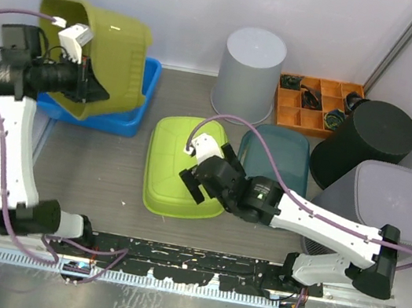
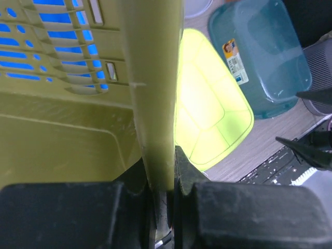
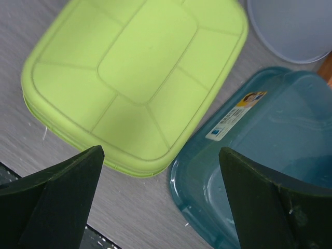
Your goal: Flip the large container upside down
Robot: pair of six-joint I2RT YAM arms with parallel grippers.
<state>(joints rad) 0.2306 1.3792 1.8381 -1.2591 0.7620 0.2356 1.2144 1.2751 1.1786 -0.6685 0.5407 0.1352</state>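
Note:
The large olive-green slotted container (image 1: 117, 47) is lifted and tipped on its side over a blue tray (image 1: 131, 118) at the back left. My left gripper (image 1: 85, 78) is shut on its rim; in the left wrist view the rim wall (image 2: 155, 104) runs straight between my left gripper's (image 2: 165, 182) pads. My right gripper (image 1: 195, 180) is open and empty, hovering over the near edges of an upside-down lime-green tub (image 3: 135, 78) and a teal tub (image 3: 264, 150), with my right gripper (image 3: 161, 202) touching neither.
The lime tub (image 1: 180, 165) and teal tub (image 1: 273, 158) lie mid-table. A grey upturned bucket (image 1: 249, 70), an orange parts organiser (image 1: 315, 103), a black bucket (image 1: 364, 142) and a big grey bin (image 1: 385, 201) crowd the back and right.

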